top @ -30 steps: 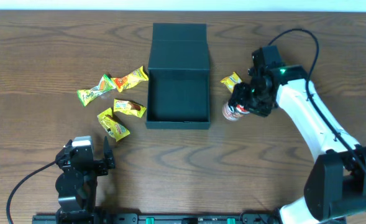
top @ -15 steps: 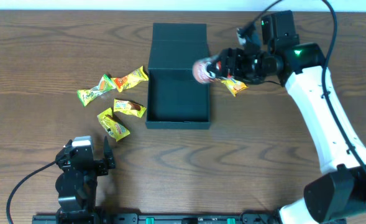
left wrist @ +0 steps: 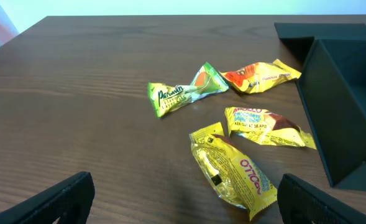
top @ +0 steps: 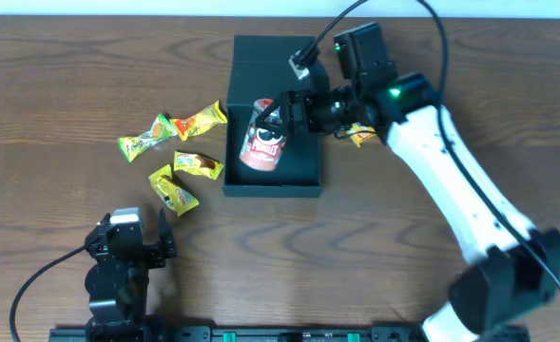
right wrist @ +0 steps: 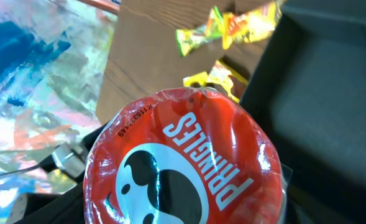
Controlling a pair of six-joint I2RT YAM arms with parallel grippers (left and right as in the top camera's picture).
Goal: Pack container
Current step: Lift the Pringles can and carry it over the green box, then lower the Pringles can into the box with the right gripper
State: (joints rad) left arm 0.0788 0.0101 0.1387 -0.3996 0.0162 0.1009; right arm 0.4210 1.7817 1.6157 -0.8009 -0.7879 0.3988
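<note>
The container is a dark green-black box with its flap lid open at the back, mid-table; its wall also shows in the left wrist view. My right gripper is shut on a small red Pringles can and holds it tilted over the box's inside. The can's red top fills the right wrist view. Several snack packets lie left of the box: green, orange, brown-yellow, yellow. One yellow packet lies right of the box. My left gripper is open and empty.
The left arm rests near the table's front edge, left of centre. The yellow packet lies just ahead of its fingers. The right arm stretches across the right half of the table.
My right gripper has lifted the Pringles can from right of the box and carried it left, over the box's inside. The left arm has not moved.
</note>
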